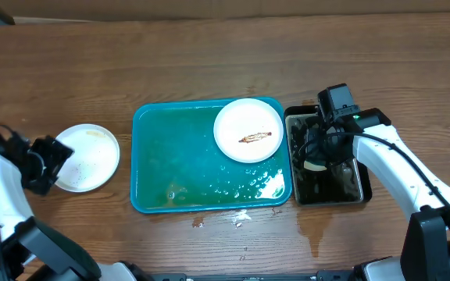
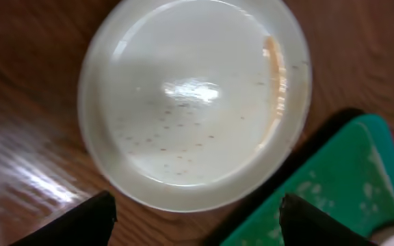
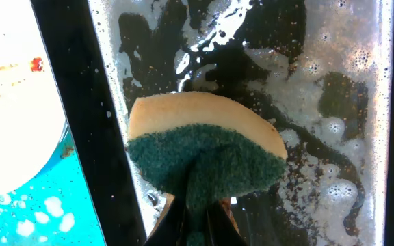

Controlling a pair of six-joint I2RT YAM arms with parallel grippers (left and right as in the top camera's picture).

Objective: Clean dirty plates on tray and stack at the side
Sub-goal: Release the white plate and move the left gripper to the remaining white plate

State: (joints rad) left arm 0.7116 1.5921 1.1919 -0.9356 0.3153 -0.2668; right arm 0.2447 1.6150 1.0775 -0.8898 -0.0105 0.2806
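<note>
- Green-faced sponge, clamped in the right gripper.
- The smeared plate lies at its 9 o'clock, in the 1 o'clock corner of the teal tray; right arm nearer.
- The left gripper, spread wide, faces a seemingly cleaner plate off-tray.

Wooden table, brown and grained, seen from overhead. Three items were carried directly on its surface. A teal-blue tray was set at the middle of the table, nearer the front edge than the far edge, its floor wetted. A smaller black tray holding foamy water was placed just beside the teal tray's right rim. A white plate, marked with fine specks and an orange-brown smear by its rim, was laid near the left edge, apart from the teal tray. Water drops and a wet streak were spread along the front edge.
</note>
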